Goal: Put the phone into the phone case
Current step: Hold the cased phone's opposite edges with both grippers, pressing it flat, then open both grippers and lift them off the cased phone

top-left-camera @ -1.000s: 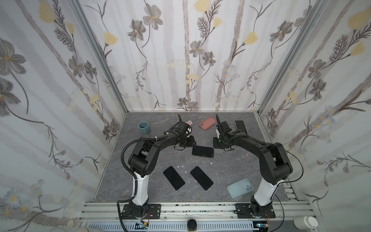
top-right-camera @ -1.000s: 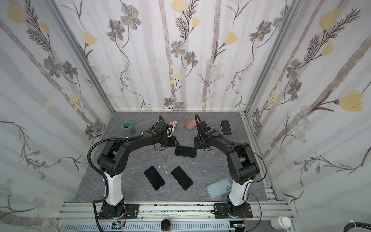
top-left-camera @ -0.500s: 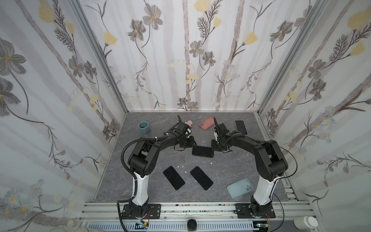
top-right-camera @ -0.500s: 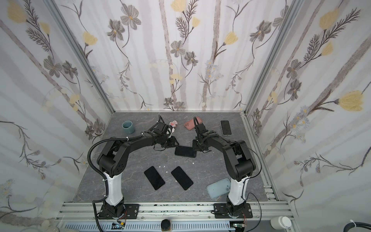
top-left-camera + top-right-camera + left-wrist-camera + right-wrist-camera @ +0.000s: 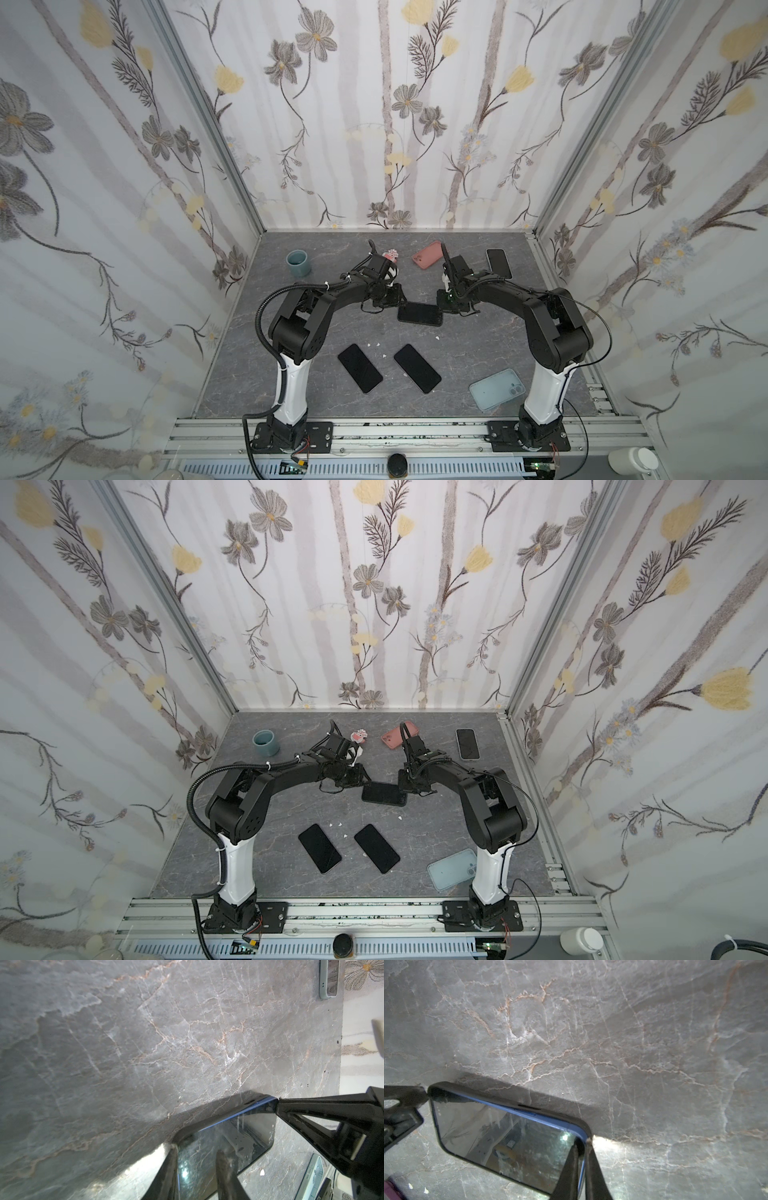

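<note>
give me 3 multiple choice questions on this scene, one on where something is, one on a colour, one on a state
1. Where on the table is the cup?
A) back left
B) front right
C) between the two grippers

2. What colour is the case near the back wall?
A) green
B) pink
C) yellow

3. What is the right gripper doing?
A) hanging open over the cup
B) holding the case
C) shut on the edge of the middle phone

Answers:
1 A, both top views show it by the back left corner.
2 B, its shell is plainly pink in both top views.
3 C, the right wrist view shows its fingers pinching the phone's edge.
</note>
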### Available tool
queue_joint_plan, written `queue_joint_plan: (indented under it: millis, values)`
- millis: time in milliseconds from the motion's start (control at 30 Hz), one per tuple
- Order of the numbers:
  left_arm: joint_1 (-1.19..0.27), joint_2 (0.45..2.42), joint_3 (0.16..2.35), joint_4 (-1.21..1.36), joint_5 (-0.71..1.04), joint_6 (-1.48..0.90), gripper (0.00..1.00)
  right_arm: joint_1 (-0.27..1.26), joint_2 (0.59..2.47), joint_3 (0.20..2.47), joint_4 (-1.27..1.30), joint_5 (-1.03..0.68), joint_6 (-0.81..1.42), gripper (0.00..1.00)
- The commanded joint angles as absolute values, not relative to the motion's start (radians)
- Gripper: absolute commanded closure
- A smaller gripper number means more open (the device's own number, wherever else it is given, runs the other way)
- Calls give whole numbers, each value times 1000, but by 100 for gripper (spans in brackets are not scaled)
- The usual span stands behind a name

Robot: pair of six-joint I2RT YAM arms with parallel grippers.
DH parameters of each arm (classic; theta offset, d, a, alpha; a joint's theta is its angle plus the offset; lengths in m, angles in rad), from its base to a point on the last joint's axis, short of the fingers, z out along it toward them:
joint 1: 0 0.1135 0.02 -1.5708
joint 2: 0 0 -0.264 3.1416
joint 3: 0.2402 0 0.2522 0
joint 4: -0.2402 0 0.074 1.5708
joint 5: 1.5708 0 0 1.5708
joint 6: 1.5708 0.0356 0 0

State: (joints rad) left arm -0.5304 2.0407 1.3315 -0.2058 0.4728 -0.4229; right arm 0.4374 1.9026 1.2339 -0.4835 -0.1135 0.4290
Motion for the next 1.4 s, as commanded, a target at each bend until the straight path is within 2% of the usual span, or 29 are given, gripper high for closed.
queue_joint_plan:
  millis: [0,433,867,1100,1367]
  values:
    - [-539,2054,1339,-213,489,-422,69,444,1941,1229,-538,-61,420,90]
    - [-543,2053,1340,-215,486,-422,71,464,1986,1248,-592,-27,406,90]
    - [-552,2046,1341,-216,483,-422,71,462,2036,1226,-595,-94,433,90]
    - [-552,2030,1341,-210,473,-419,71,469,1983,1276,-613,-87,430,89]
    - [-540,1896,1310,-142,409,-376,70,527,1848,1395,-608,-19,367,81]
